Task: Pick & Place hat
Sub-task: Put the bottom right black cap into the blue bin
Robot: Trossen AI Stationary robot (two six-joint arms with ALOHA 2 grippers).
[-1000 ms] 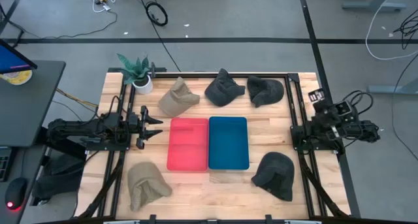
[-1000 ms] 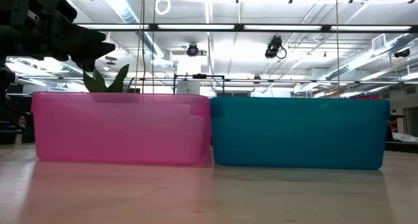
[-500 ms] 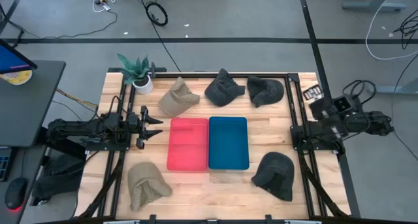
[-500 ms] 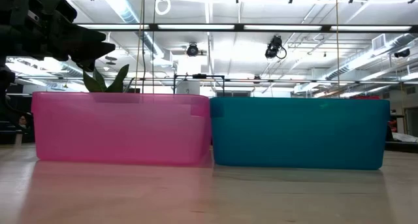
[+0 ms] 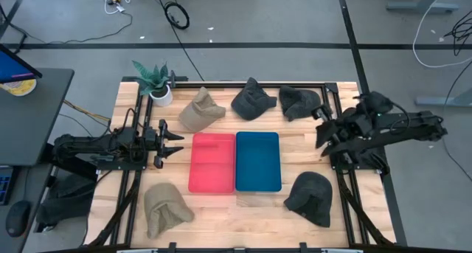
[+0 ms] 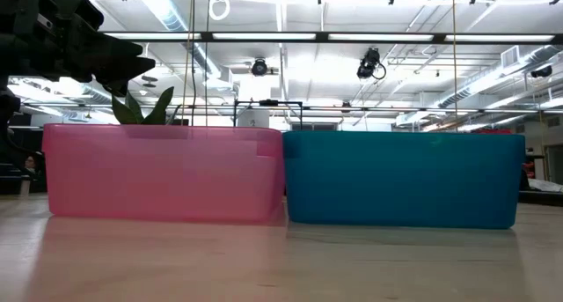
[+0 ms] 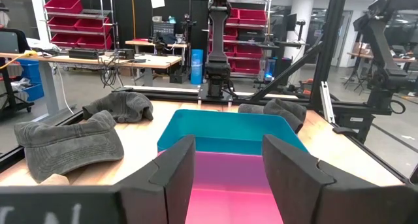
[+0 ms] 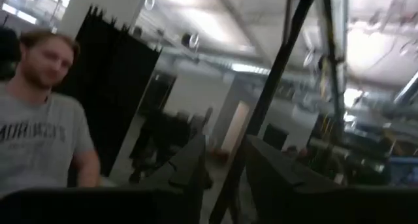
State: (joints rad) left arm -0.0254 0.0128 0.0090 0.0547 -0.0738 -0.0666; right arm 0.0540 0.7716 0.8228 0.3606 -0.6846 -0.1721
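Trouble could come from the right hand [image 5: 322, 135], fingers slightly apart and empty, raised by the table's right frame; judged from its tilt, it may snag the frame while dropping to a dark hat [image 5: 310, 197]. Five hats lie on the wooden table [image 5: 258, 209] around a pink bin [image 5: 212, 162] and blue bin [image 5: 258, 161]; the left hand [image 5: 175, 142] waits spread apart; a person sits in the workshop beyond.

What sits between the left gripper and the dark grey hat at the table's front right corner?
In the high view, the pink bin and the teal bin lie side by side between the left gripper and the dark grey hat.
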